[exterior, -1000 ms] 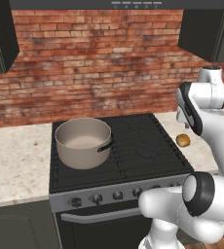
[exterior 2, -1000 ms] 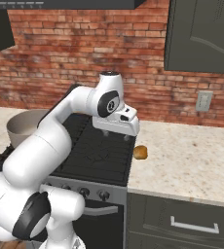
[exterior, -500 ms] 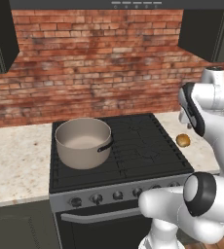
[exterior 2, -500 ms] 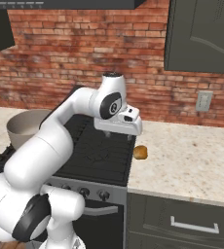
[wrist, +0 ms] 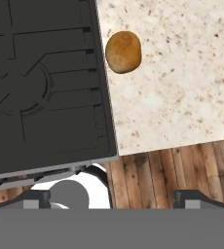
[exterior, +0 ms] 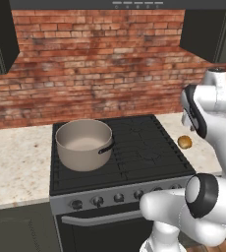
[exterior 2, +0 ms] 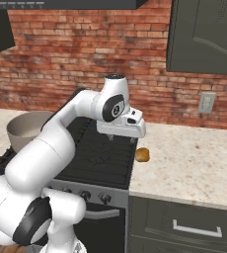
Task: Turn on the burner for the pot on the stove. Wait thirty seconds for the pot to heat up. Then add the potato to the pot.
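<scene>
**Gripper above the stove's right edge, potato not yet taken**

We find the gripper (exterior 2: 121, 138) spread fully wide and holding nothing, hanging over the right edge of the stove (exterior: 134, 147). The potato (exterior 2: 142, 154) lies on the speckled surface (exterior 2: 194, 163) just beside that edge, loose and apart from the fingers. The pot (exterior: 84, 143) stands on the front left grate, well apart from the potato, its short dark handle pointing right.

Risks we note:

- The potato is round and free to roll. A descent that lands off centre may nudge it along the surface or against the stove's side instead of capturing it.
- In the hand view the potato (wrist: 123, 52) sits well ahead of the fingers, so we judge realignment is needed before closing.
- The carry crosses the whole cooktop; a shallow pinch could drop the potato onto the grates.
- We cannot tell from the knobs (exterior: 119, 198) whether the pot's burner is lit.
</scene>
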